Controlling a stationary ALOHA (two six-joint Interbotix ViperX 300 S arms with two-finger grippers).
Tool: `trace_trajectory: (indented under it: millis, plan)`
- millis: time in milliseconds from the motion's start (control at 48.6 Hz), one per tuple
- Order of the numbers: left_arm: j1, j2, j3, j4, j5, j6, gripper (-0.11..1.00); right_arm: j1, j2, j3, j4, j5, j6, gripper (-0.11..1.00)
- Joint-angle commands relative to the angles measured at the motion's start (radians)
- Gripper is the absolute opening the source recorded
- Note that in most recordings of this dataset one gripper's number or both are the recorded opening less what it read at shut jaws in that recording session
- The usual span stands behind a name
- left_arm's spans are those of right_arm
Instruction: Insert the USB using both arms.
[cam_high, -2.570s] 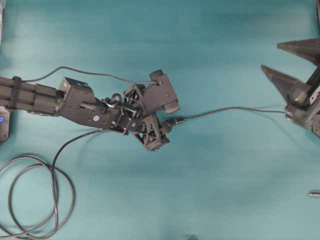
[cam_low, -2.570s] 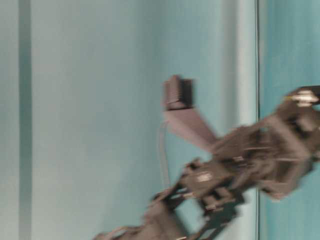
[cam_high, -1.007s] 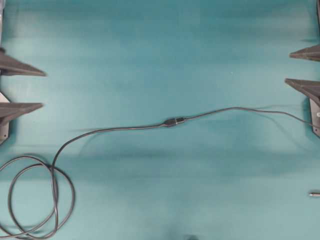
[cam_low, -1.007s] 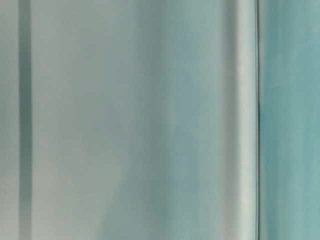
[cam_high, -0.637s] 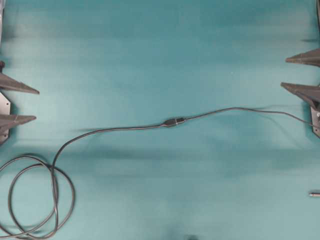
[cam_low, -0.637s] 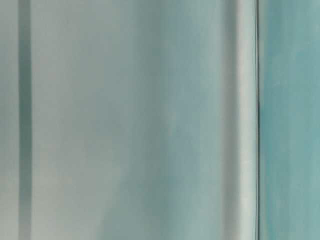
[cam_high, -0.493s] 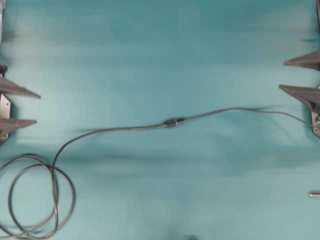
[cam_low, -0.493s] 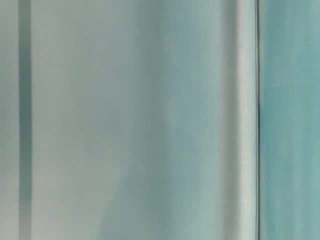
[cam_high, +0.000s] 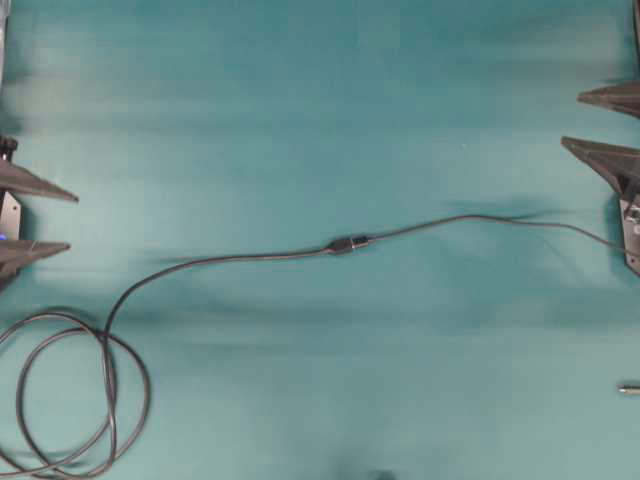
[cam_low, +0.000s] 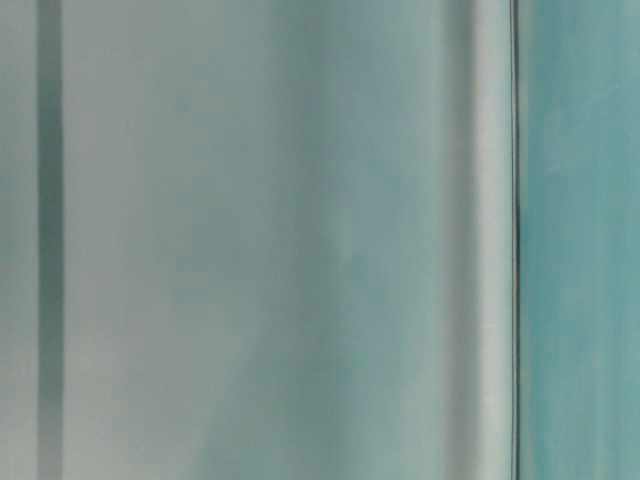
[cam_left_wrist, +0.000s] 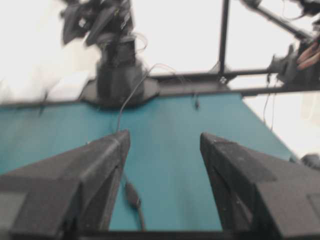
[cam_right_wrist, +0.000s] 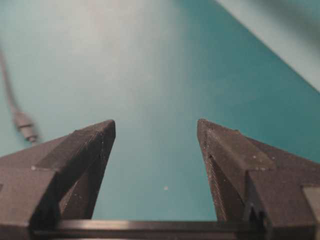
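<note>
From my console I read the job as finished: the USB (cam_high: 358, 241) sat pushed into the dark socket end (cam_high: 340, 245) near the middle of the worktop (cam_high: 320, 90), with none of its silver shell that I could make out, only a short dark collar meeting the socket. The thin black cable (cam_high: 470, 217) ran from it toward the right edge, and the thicker looped cable (cam_high: 70, 395) trailed off to coil at the lower left corner, both lying slack, which I took to mean nothing was pulling on the joint. The left gripper (cam_high: 40, 218) sat at the left edge with its fingers spread and nothing between them, well apart from the plug; its wrist view showed the joined connector (cam_left_wrist: 132, 194) on the mat just ahead. The right gripper (cam_high: 592, 123) sat likewise at the right edge, spread and empty. I judged both arms were parked clear so the mated cable could rest undisturbed. A tiny metal pin tip (cam_high: 629, 389) lay near the right edge.
</note>
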Motion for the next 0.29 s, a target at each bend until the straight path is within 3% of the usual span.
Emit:
trace_trajectory:
  millis: [0,267]
  plan:
    - [0.005,0.008,-0.006,0.000,-0.026,0.018,0.69,-0.003,0.008,-0.020,-0.011,0.005,0.005,0.70]
    - [0.006,0.009,0.041,0.000,0.017,0.052,0.69,-0.003,0.008,0.021,0.000,0.017,0.003,0.70]
